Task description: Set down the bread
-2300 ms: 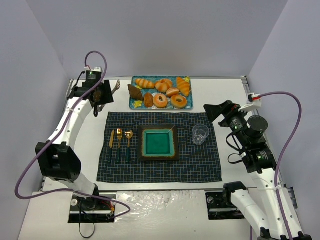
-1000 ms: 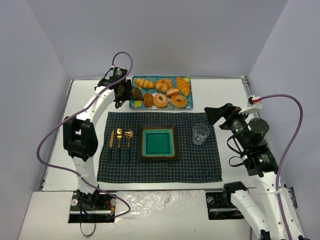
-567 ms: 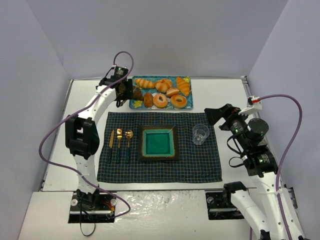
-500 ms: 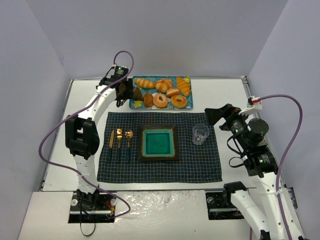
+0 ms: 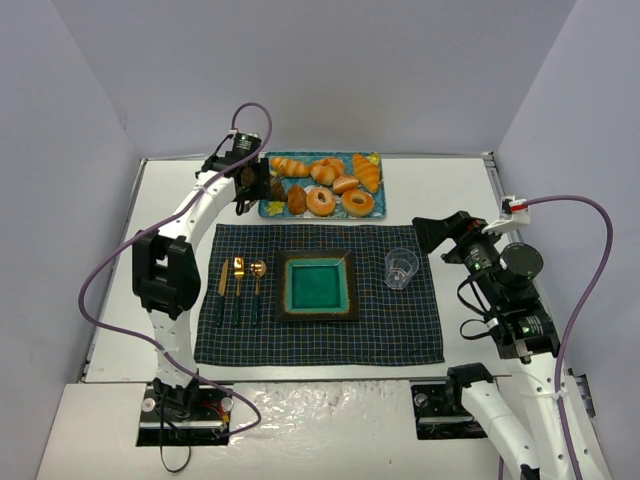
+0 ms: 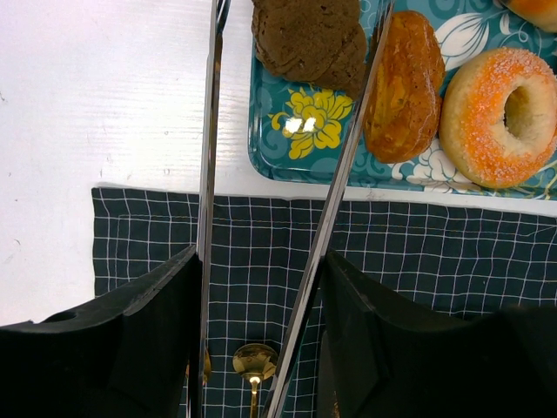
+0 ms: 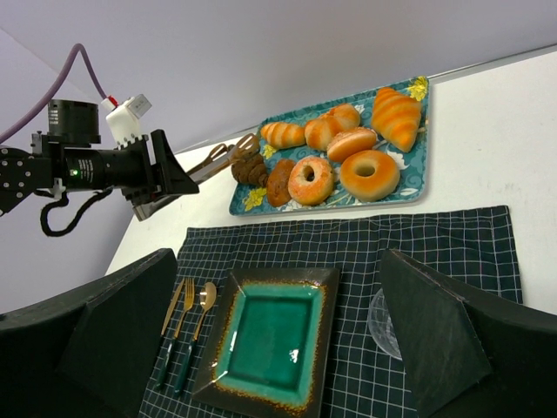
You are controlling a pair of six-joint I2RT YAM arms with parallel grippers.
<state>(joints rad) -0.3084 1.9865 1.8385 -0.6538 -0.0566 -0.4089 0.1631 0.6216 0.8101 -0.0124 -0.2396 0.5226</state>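
The bread is a dark chocolate-brown pastry at the left end of the teal tray. It also shows in the top view and the right wrist view. My left gripper is shut on metal tongs. The two tong arms are spread and run either side of the bread; their tips are cut off at the frame's top. In the top view the left gripper sits at the tray's left end. My right gripper is open and empty, above the mat's right side.
A square teal plate with a dark rim lies mid-mat on a checked placemat. Gold cutlery lies left of it and a clear glass right. A reddish-brown roll, doughnuts and croissants fill the tray.
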